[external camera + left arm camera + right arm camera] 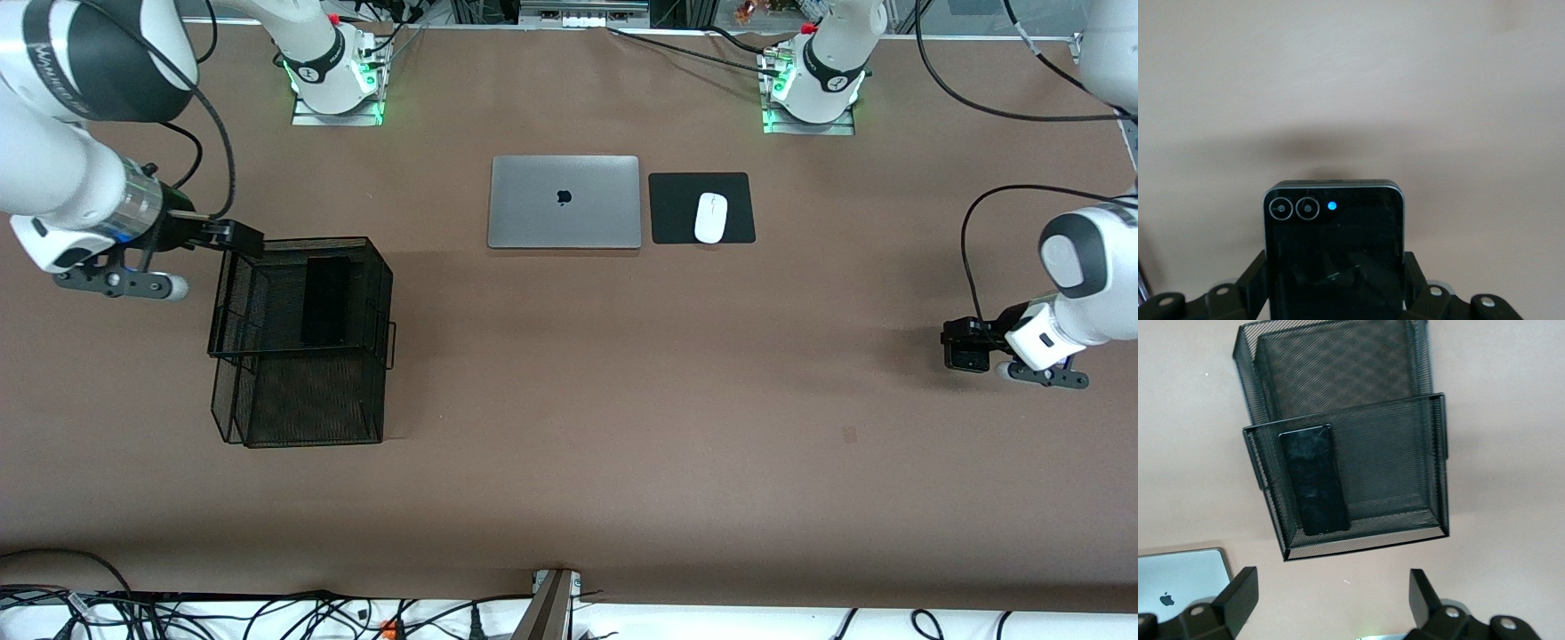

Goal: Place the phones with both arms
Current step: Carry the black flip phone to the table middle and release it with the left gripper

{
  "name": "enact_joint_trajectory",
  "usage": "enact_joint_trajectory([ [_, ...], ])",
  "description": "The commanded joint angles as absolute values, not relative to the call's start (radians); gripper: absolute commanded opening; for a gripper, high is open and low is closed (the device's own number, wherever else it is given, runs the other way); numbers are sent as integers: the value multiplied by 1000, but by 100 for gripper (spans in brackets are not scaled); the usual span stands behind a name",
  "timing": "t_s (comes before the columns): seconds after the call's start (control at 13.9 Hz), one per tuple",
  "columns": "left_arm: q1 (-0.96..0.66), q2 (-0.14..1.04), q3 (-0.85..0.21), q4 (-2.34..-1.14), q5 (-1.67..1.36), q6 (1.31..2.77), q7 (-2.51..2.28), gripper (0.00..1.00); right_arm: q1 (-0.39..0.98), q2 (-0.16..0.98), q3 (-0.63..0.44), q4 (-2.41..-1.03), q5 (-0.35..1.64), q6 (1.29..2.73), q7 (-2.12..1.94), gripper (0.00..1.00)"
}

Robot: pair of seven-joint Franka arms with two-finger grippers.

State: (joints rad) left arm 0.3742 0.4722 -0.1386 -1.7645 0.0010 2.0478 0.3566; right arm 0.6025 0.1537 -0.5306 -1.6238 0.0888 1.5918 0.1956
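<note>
1. The small squarish black phone [1335,257] sat pinched between the fingers [1253,283] of my left tool [965,347], its two camera rings and a blue dot facing the left wrist camera.
2. My left tool was at the left arm's end of the table [569,427], low over the bare brown surface, close beside another thing on the table.
3. The long black phone [1313,479] lay flat in the upper tier of the black mesh basket [300,342], against one side wall of that tier.
4. The lower tier of the basket, nearer to the front camera, showed only mesh.
5. My right tool [233,236] hung at the upper rim of the basket on the side toward the right arm's end of the table, with its fingers [1238,593] spread wide and nothing between them.
6. The closed grey laptop [564,202] lay at mid-table near the robot bases.
7. Just beside the laptop, toward the left arm's end, a white mouse [710,217] rested on a black mouse pad [676,209].
</note>
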Motion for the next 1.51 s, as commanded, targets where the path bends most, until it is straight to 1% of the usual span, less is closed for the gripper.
enact_joint_trajectory([
  [0.0, 266, 462, -176, -1636, 17, 1854, 195, 10, 601, 156, -538, -1594, 97, 1568, 210, 100],
  [0.07, 208, 462, -195, -1619, 17, 1821, 117, 10, 601, 156, -540, -1592, 95, 1568, 207, 100],
  [0.22, 103, 462, -244, -1609, 15, 1816, -21, 10, 601, 156, -549, -1592, 97, 1568, 203, 100],
  [0.36, -30, 478, -261, -1608, 11, 1830, -142, 10, 601, 158, -548, -1592, 97, 1568, 201, 100],
  [0.43, -99, 507, -261, -1592, 6, 1856, -190, 10, 600, 158, -548, -1592, 97, 1568, 201, 100],
  [0.58, -231, 563, -261, -1578, 3, 1963, -296, 14, 600, 158, -549, -1592, 95, 1569, 199, 100],
  [0.72, -352, 621, -259, -1580, 14, 2073, -436, 14, 600, 158, -549, -1592, 95, 1569, 198, 100],
  [0.87, -467, 678, -250, -1578, 17, 2137, -566, 15, 600, 158, -551, -1592, 97, 1569, 198, 100],
  [1.15, -567, 774, -245, -1585, 25, 2317, -675, 15, 600, 160, -549, -1594, 95, 1572, 199, 100],
  [1.23, -586, 784, -238, -1583, 44, 2330, -707, 17, 600, 161, -549, -1594, 95, 1575, 199, 100],
  [1.3, -587, 784, -236, -1582, 60, 2330, -724, 68, 600, 163, -549, -1595, 95, 1578, 199, 100],
  [1.37, -581, 781, -235, -1582, 64, 2330, -732, 100, 600, 167, -549, -1595, 95, 1583, 199, 100],
  [1.44, -574, 772, -236, -1582, 74, 2323, -733, 100, 600, 169, -548, -1595, 97, 1589, 199, 100],
])
